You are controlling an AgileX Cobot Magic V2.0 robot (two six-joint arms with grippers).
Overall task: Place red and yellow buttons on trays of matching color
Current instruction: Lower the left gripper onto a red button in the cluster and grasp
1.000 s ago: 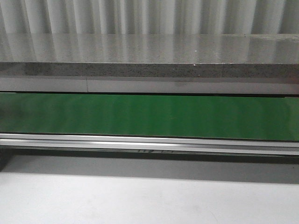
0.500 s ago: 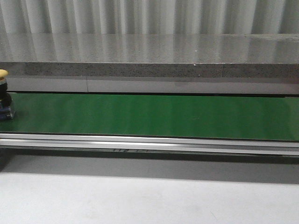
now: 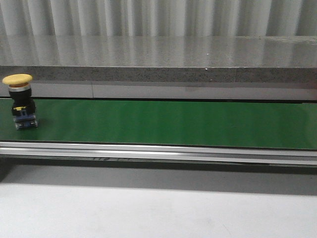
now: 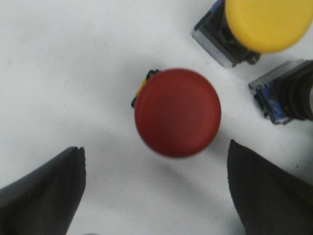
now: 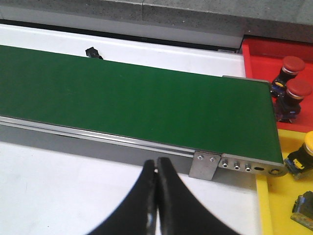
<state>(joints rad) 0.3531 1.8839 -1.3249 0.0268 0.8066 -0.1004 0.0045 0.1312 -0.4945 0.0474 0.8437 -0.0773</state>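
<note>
A yellow button [image 3: 20,101] stands upright at the far left of the green belt [image 3: 168,123] in the front view. In the left wrist view a red button [image 4: 178,112] sits on a white surface just beyond my open left gripper [image 4: 155,161], with nothing between the fingers. A second yellow button [image 4: 264,24] and an upright button with its cap out of view stand beside it. My right gripper [image 5: 156,164] is shut and empty over the white table near the belt's end. Two red buttons [image 5: 292,78] rest in the red tray [image 5: 264,54]; a yellow button [image 5: 304,155] lies in the yellow tray [image 5: 266,205].
The conveyor's metal rail [image 3: 158,152] runs along its near side, with a grey stone ledge [image 3: 158,59] behind. A small black part [image 5: 93,52] lies on the white strip beyond the belt.
The yellow button has come into the front view from the left edge and ridden rightward on the belt; earlier the belt was bare.
</note>
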